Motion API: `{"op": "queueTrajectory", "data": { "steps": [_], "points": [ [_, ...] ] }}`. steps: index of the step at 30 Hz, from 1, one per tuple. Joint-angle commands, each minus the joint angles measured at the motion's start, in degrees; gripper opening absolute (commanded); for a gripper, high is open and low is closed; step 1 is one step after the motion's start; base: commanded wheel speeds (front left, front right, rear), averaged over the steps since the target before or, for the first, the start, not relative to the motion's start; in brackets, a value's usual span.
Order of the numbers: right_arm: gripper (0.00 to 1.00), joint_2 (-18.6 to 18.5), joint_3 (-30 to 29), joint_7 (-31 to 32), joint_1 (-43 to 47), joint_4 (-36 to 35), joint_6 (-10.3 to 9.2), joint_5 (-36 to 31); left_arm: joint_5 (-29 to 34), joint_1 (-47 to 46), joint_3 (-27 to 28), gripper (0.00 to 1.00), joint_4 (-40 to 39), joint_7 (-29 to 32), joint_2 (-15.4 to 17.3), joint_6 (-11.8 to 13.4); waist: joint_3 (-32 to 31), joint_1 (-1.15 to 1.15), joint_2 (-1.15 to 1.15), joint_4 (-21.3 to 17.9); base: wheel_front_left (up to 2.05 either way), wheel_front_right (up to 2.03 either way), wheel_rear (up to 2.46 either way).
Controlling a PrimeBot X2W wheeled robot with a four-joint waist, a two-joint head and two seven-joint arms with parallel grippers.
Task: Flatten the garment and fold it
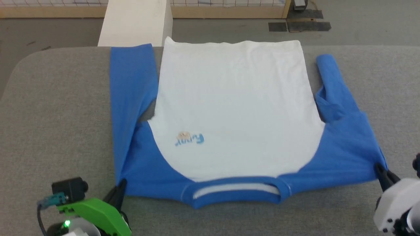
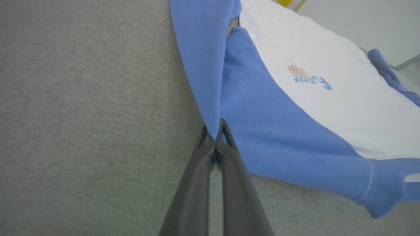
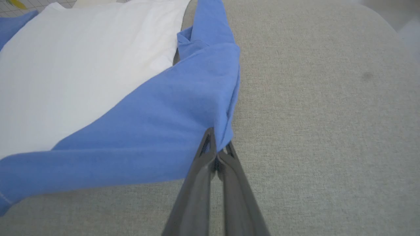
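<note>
One garment, grey table (floor beyond)

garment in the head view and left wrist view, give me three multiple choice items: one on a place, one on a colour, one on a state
1. Where does the garment have its collar in the head view?
A. nearest the robot
B. farthest from the robot
C. at the left side

2. What colour are the sleeves?
A. white
B. grey
C. blue

3. What state is the left end effector in?
A. wide open, away from the cloth
B. shut on a blue corner of the garment
C. shut on nothing

Answers:
1 A: the collar lies at the lower edge of the cloth, on the robot's side.
2 C: both sleeves are blue beside the white body.
3 B: its fingers are pinched together with blue cloth between the tips.
</note>
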Motion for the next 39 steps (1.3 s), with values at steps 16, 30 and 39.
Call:
{"op": "queueTrajectory", "data": {
  "steps": [16,30,39],
  "points": [
    [0.0,2.28,-0.08,-3.7,6.03,11.02,-0.13,-4.31,2.47,5.27,-6.7,0.0,6.12,0.88,-0.54,-1.04,-1.26,0.01,0.0,0.28,0.0,0.0,0.0],
    [1.0,2.33,-2.06,-23.66,9.49,9.62,-0.13,-0.66,6.6,7.07,-4.92,1.0,4.44,-5.51,1.46,1.36,-4.01,0.01,0.0,0.6,0.0,0.0,0.0],
    [1.0,2.33,3.81,-37.09,5.35,7.56,-0.13,-4.89,15.08,-0.66,-3.21,1.0,2.59,-14.84,3.94,3.51,-1.94,0.01,0.0,-0.86,0.0,0.0,0.0]
  ]
}}
